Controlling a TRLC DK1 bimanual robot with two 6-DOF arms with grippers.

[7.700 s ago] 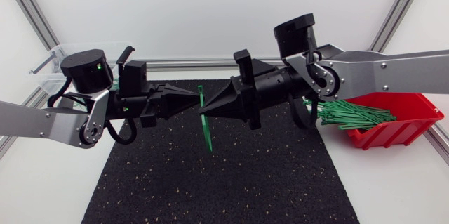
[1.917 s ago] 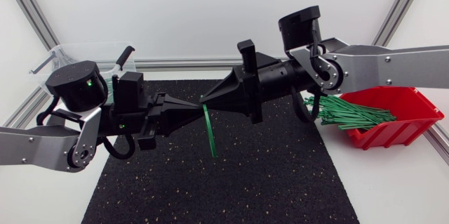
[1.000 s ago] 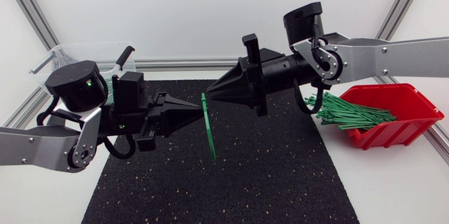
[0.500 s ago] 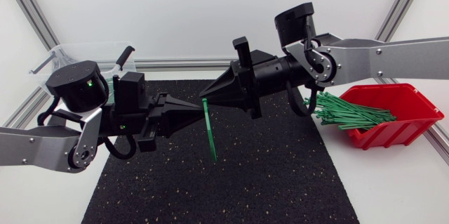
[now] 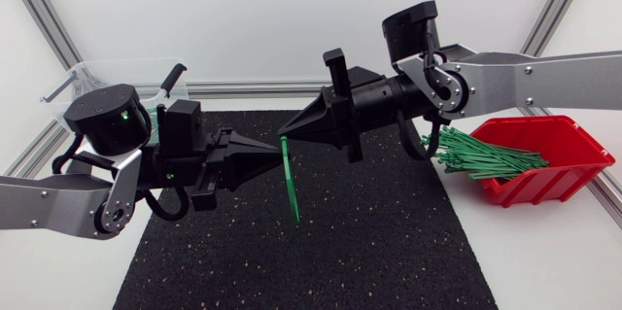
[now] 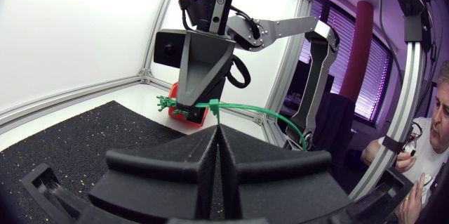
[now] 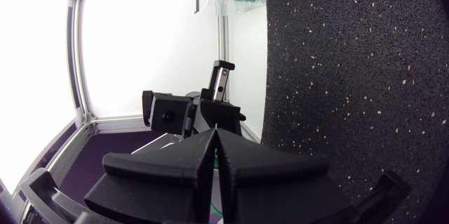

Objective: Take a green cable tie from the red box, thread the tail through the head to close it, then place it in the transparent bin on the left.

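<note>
Mid-air, left arm (image 5: 58, 198) and right arm (image 5: 544, 72) tip to tip, jaws tight on cable tie (image 5: 290, 184)

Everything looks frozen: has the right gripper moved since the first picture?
Yes. The right gripper, shut on the green cable tie, has shifted slightly toward the black mat's far edge.

Head cam overhead, wrist cams opposed, close

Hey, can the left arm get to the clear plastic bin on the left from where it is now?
Probably yes. The transparent plastic bin sits just behind the left arm, nothing between. But the left gripper has its jaws shut on the green cable tie, which the right gripper also grips.
</note>
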